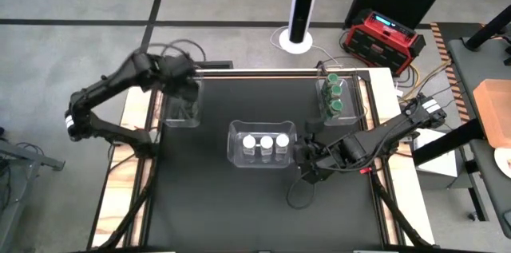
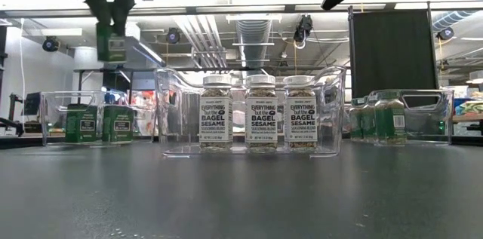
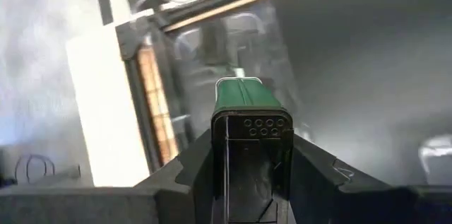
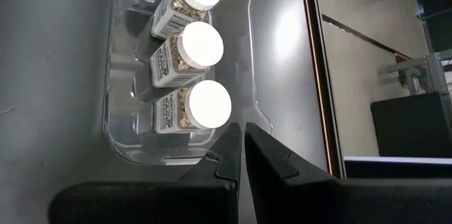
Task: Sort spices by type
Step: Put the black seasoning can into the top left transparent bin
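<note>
Over the far-left corner of the black bench [image 1: 239,205], the left hand [image 2: 111,24] hangs in the air with its fingers clamped on a green rectangular spice tin [image 3: 244,100], held above the clear plastic bin at far left [image 1: 182,103]. From table height, two more green tins [image 2: 98,124] stand side by side inside that bin.

Centre of the bench, a second clear rectangular bin [image 1: 236,151] carries three small glass jars with white round lids [image 1: 266,143], lined up in a row, labels facing the low camera and reading "Everything but the Bagel Sesame".

Just beside that bin's right end sits the right hand [image 4: 244,153], raised well above the bench, its two dark fingers pinched narrow with nothing between them; the nearest white lid lies just ahead of them.

Far right, a third clear bin [image 1: 322,97] holds small jars with green round lids [image 1: 336,95], packed close together.
</note>
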Controlling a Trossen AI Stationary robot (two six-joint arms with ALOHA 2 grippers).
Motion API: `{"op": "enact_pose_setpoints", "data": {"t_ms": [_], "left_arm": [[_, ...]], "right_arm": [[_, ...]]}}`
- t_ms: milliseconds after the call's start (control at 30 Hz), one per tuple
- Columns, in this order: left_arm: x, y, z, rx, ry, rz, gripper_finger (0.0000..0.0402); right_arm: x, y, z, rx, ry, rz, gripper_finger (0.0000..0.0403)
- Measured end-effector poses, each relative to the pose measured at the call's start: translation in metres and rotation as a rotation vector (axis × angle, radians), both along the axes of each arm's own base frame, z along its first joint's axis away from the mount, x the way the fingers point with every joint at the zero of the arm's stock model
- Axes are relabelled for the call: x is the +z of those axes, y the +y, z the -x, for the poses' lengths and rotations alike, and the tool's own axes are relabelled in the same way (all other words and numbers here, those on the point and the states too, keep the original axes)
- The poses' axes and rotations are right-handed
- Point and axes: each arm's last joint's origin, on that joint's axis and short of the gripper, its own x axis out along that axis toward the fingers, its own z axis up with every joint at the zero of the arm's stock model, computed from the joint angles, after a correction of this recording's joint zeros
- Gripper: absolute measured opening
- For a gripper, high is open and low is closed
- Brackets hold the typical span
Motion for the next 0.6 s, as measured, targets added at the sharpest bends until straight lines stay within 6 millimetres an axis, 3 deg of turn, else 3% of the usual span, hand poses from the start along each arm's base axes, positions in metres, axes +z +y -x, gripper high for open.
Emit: {"op": "enact_pose_setpoints", "data": {"t_ms": [100,333,600], "left_arm": [[-0.005,0.023,0.011,0.045,-0.002,0.030,0.0119],[-0.024,0.067,0.016,0.062,0.052,0.107,0.0119],[-0.037,0.093,0.025,0.057,0.092,0.193,0.0119]], "right_arm": [[0.000,0.000,0.000,0.001,0.001,0.001,0.0013],[0.000,0.001,0.002,0.060,0.051,-0.067,0.0013],[0.018,-0.004,0.016,0.064,-0.009,-0.122,0.0013]]}}
